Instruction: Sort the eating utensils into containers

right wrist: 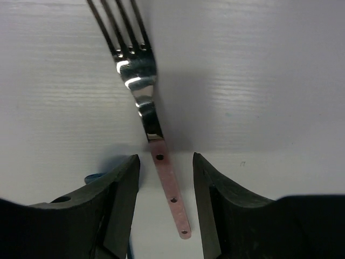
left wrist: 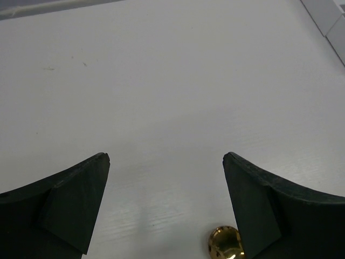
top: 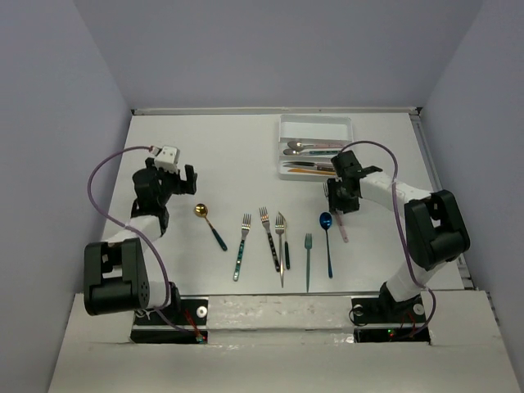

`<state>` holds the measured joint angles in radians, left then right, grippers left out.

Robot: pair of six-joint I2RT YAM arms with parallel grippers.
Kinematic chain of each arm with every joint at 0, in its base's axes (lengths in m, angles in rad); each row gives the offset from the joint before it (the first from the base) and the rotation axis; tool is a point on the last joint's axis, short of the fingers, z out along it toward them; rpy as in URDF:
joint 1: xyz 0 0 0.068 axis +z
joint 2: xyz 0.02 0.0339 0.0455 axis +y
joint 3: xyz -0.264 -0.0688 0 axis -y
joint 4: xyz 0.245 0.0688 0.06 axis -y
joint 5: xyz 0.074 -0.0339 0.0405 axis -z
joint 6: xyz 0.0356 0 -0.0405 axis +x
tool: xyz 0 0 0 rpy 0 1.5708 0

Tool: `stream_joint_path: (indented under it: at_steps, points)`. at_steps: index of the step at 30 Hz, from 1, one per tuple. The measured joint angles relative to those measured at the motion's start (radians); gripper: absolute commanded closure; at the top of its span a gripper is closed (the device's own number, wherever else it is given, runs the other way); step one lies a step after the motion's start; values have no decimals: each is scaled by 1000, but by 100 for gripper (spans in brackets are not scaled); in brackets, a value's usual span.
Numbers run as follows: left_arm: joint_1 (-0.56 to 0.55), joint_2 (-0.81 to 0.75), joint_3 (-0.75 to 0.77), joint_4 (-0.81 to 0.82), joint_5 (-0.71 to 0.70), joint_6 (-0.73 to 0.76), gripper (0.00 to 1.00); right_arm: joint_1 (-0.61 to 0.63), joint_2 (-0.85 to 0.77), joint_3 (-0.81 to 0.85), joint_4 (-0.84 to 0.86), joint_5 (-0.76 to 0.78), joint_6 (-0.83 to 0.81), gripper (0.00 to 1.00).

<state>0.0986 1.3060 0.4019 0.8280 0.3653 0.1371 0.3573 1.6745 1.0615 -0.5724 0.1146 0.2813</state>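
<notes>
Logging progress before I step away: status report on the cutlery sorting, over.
Left pincer open, empty, by gold spoon. Right pincer open, straddling pink-handled fork, not yet gripped. Blue spoon close beside; nothing blocking.
</notes>
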Motion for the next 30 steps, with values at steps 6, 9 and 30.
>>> stream_joint_path:
  at_steps: [6, 9, 30]
  points:
    - [1, 71, 454, -480, -66, 60, 1, -46, 21, -43, 9, 0, 30, 53]
    - [2, 61, 565, -601, -110, 71, 1, -48, 22, -43, 14, 0, 30, 55]
    - [3, -119, 448, -1080, -235, 183, 1, -48, -25, -92, 39, 27, 22, 100]
